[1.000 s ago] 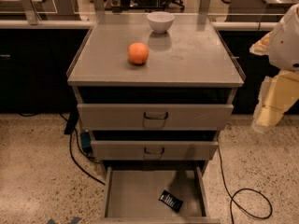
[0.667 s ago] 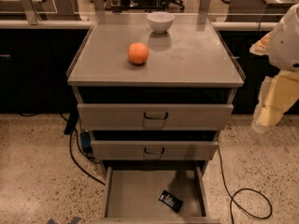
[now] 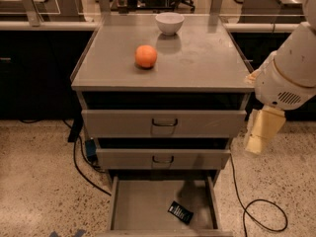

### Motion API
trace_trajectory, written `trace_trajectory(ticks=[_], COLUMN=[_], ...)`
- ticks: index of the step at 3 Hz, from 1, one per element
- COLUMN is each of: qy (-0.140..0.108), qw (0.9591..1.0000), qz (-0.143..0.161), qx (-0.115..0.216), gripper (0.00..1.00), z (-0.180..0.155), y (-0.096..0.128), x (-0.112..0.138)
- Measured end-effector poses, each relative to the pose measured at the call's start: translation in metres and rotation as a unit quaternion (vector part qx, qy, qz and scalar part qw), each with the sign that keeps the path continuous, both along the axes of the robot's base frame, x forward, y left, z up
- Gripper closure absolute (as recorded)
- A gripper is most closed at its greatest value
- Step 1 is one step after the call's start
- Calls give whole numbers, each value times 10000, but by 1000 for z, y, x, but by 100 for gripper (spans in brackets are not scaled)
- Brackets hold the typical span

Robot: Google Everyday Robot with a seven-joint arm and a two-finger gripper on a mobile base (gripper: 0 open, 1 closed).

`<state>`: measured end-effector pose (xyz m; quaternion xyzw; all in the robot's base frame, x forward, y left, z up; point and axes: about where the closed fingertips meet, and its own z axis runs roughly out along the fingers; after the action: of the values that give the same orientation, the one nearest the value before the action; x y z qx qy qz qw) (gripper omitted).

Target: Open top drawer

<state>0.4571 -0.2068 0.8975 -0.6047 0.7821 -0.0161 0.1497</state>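
The top drawer [image 3: 164,123] is the widest grey front, just under the cabinet top, with a small dark wire handle [image 3: 164,123] at its centre. A dark gap shows above its front. My gripper [image 3: 263,131] is the cream part hanging below the white arm, to the right of the cabinet. It is level with the top drawer's front, just off its right end, and clear of the handle.
The middle drawer [image 3: 163,159] sits below. The bottom drawer [image 3: 148,206] is pulled out with a small dark packet [image 3: 180,212] inside. An orange [image 3: 146,56] and a white bowl [image 3: 169,22] stand on the cabinet top. Cables [image 3: 256,211] lie on the floor at both sides.
My arm and gripper have moved left and down, closer to the right end of the top drawer. The drawers have not moved.
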Motion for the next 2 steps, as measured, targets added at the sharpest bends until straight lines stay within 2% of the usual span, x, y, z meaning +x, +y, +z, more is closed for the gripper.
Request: trace_trajectory(ticks=[1, 2], qy=[0, 112], qw=[10000, 9990], qz=[0, -96], qx=[1, 420], gripper=[0, 0], z=[0, -14], y=[0, -1], x=[0, 6])
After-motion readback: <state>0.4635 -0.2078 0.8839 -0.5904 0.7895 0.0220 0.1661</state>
